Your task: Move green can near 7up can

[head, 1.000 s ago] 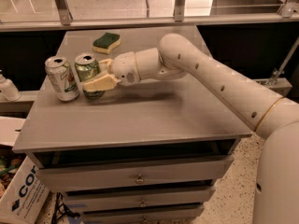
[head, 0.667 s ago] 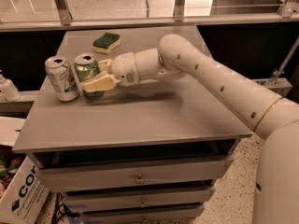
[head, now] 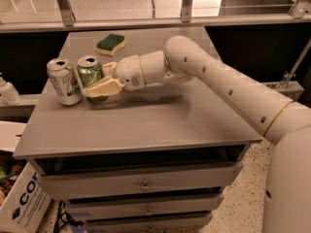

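The green can (head: 90, 74) stands upright on the grey table top (head: 146, 115) at the left. The 7up can (head: 64, 81), mostly white with a red-orange spot, stands upright just left of it, a narrow gap between them. My gripper (head: 99, 79) reaches in from the right. Its cream fingers (head: 104, 87) lie around the green can, one in front and one behind, clear of its sides.
A green-and-yellow sponge (head: 111, 44) lies at the back of the table. A white bottle (head: 8, 92) stands off the table's left edge. Drawers (head: 141, 184) sit below the top, and a cardboard box (head: 22, 203) stands on the floor at lower left.
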